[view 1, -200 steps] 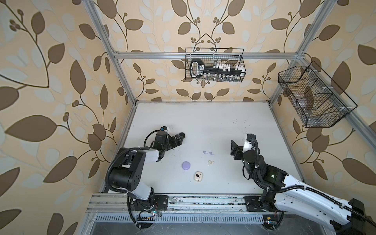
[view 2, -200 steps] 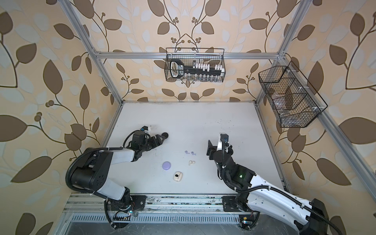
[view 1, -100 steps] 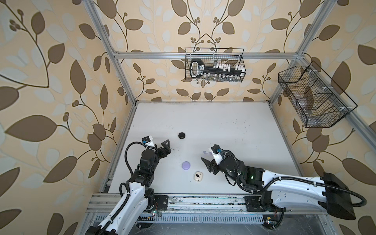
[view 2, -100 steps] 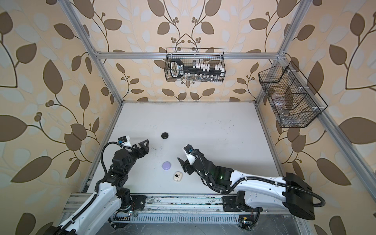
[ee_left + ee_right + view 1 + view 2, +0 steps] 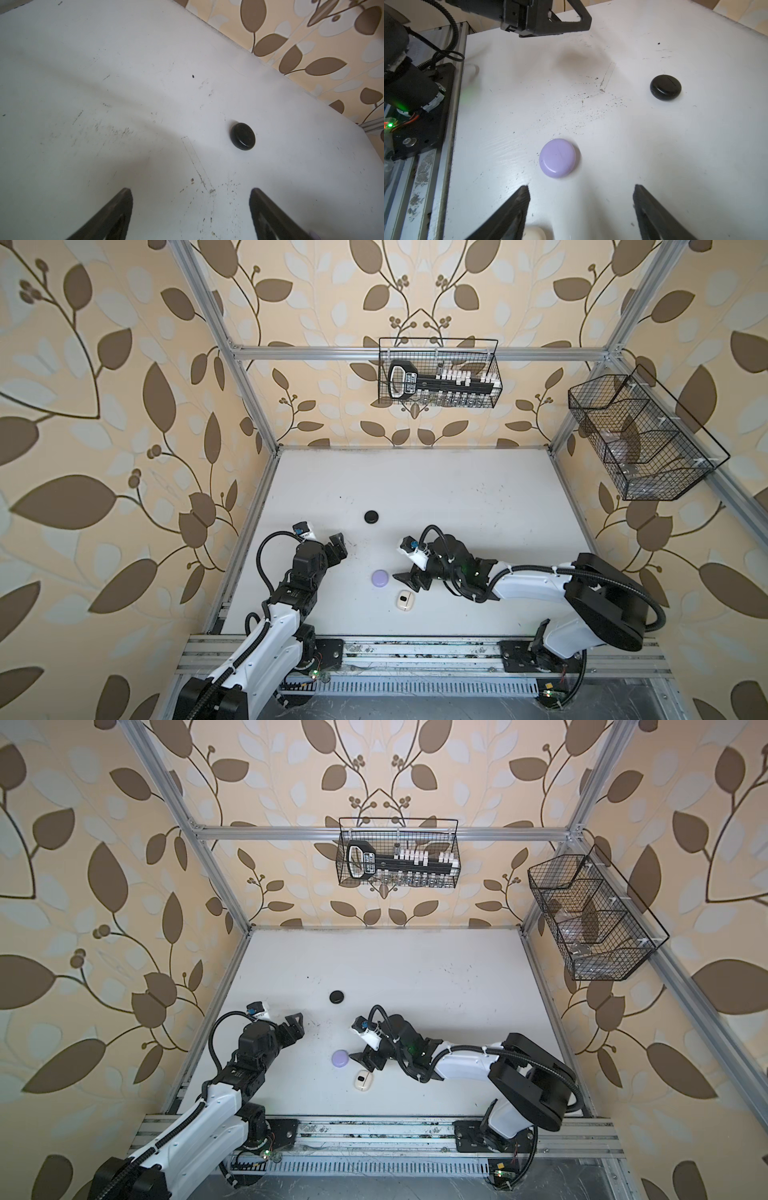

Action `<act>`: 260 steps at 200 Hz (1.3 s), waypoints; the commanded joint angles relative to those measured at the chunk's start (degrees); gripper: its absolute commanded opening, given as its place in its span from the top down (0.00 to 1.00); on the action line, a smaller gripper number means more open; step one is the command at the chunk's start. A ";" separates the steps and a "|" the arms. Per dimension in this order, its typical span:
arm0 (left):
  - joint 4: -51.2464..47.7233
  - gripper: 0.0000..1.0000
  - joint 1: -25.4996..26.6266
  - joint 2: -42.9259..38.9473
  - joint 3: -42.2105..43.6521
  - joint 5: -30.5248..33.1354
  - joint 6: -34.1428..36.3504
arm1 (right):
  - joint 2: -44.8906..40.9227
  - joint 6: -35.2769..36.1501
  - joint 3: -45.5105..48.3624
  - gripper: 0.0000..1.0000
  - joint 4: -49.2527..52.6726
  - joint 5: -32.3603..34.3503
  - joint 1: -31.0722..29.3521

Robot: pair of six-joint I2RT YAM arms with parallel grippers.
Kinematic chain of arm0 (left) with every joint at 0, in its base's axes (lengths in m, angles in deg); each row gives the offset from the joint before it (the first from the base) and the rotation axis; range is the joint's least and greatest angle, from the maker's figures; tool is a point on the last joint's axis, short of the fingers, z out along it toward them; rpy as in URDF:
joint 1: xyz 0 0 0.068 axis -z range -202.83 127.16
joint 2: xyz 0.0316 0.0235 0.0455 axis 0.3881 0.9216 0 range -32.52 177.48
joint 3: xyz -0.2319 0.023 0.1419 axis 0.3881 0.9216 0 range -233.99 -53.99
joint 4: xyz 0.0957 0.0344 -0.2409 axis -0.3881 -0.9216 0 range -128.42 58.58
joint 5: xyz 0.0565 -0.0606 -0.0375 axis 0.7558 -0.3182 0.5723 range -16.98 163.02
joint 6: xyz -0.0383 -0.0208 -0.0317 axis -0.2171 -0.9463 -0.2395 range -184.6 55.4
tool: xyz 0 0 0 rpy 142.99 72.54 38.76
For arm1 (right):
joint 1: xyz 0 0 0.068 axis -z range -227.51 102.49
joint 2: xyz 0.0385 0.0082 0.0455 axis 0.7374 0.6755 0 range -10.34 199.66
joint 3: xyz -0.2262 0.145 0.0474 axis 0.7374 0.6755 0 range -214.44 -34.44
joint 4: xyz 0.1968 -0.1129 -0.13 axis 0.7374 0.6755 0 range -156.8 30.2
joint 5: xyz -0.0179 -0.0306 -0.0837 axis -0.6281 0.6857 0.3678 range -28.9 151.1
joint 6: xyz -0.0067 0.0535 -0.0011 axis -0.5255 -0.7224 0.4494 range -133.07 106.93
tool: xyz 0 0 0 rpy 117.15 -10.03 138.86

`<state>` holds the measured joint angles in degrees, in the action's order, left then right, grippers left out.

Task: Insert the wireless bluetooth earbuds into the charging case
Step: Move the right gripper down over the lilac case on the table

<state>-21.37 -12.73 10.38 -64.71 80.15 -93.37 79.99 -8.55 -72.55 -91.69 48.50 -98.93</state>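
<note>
Three charging cases lie on the white table: a black one, a lavender one, and a cream-white one with a dark spot. My left gripper is open and empty, short of the black case. My right gripper is open and empty, above the table near the lavender and cream cases. The earbuds are hidden, with the right arm over the table's middle.
A wire basket holding a black tool hangs on the back wall. Another wire basket hangs on the right wall. Aluminium frame posts border the table, and a mounting rail runs along its front edge.
The left arm has drawn back toward the front left, leaving the black case on the table. The right arm has swung left across the middle, and its gripper now sits by the lavender and cream cases.
</note>
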 commanded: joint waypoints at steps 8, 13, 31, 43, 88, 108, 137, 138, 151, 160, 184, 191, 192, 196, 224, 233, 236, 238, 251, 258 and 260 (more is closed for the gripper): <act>1.22 0.10 -0.09 -1.93 -1.07 1.39 -0.56 | 6.47 2.96 -5.69 0.19 1.51 -7.41 0.42; 1.37 0.10 -0.09 -1.94 -0.99 0.97 -0.42 | 7.85 3.36 -6.85 0.20 2.61 -7.59 0.46; 1.90 0.11 -0.08 -1.76 -0.90 -0.29 0.09 | 12.50 5.16 -10.32 0.22 5.57 -7.71 0.47; 2.39 0.11 -0.09 -1.39 -0.95 -0.80 0.28 | 15.53 5.80 -12.17 0.24 7.12 -7.36 0.83; 2.70 0.13 -0.08 1.39 -2.20 -1.79 0.67 | 18.10 6.03 -14.13 0.20 10.89 -12.88 2.88; 2.61 0.13 -0.05 0.45 -1.77 -1.44 0.58 | 16.77 6.21 -13.17 0.19 10.18 -15.65 2.27; 2.71 0.12 -0.06 -1.30 -0.88 -1.16 0.47 | 15.17 5.72 -11.62 0.19 7.50 -16.42 1.45; 2.75 0.12 -0.03 -1.31 -0.88 -1.16 0.47 | 15.16 5.74 -11.58 0.19 7.40 -16.50 1.43; 2.78 0.12 -0.09 -1.46 -0.80 -1.07 0.44 | 15.34 5.95 -11.44 0.18 6.71 -17.00 1.10; 2.87 0.12 -0.07 -1.34 -0.86 -1.07 0.40 | 16.00 5.98 -11.17 0.17 5.42 -16.23 0.99; 2.79 0.13 -0.07 -1.40 -0.84 -1.20 0.43 | 18.89 5.67 -12.19 0.13 4.53 -14.85 1.32; 2.79 0.13 -0.01 -1.66 -0.74 -1.22 0.44 | 19.58 5.82 -12.55 0.13 4.51 -14.63 1.26; 2.79 0.13 -0.05 -1.71 -0.72 -1.19 0.46 | 19.65 5.84 -12.58 0.13 4.50 -14.64 1.20; 2.79 0.13 -0.03 -1.88 -0.58 -1.18 0.41 | 20.00 6.01 -12.81 0.13 4.64 -14.56 1.07; 2.72 0.14 -0.05 -3.07 -0.03 -1.24 0.28 | 20.36 7.49 -13.26 0.14 5.70 -13.14 -0.46; 2.79 0.14 -0.04 -3.25 0.03 -1.23 0.29 | 20.25 7.92 -12.97 0.14 5.73 -12.54 -0.98; 2.79 0.14 -0.08 -3.30 0.08 -1.25 0.25 | 20.09 7.97 -12.85 0.14 5.69 -12.24 -1.07; 2.79 0.14 -0.02 -3.33 0.08 -1.25 0.22 | 20.14 8.08 -12.84 0.14 5.69 -11.87 -1.19; 2.78 0.14 -0.01 -3.34 0.09 -1.22 0.29 | 20.32 8.02 -12.84 0.16 5.59 -9.43 -1.72; 2.86 0.14 -0.08 -3.26 0.13 -1.30 0.33 | 20.63 7.88 -12.87 0.18 5.65 -7.73 -1.88; 2.87 0.14 -0.02 -3.26 0.10 -1.28 0.31 | 20.71 7.81 -12.98 0.19 5.64 -7.12 -1.92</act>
<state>-20.46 -12.73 7.65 -64.71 78.95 -93.24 99.66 -2.56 -84.94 -86.44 36.59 -99.95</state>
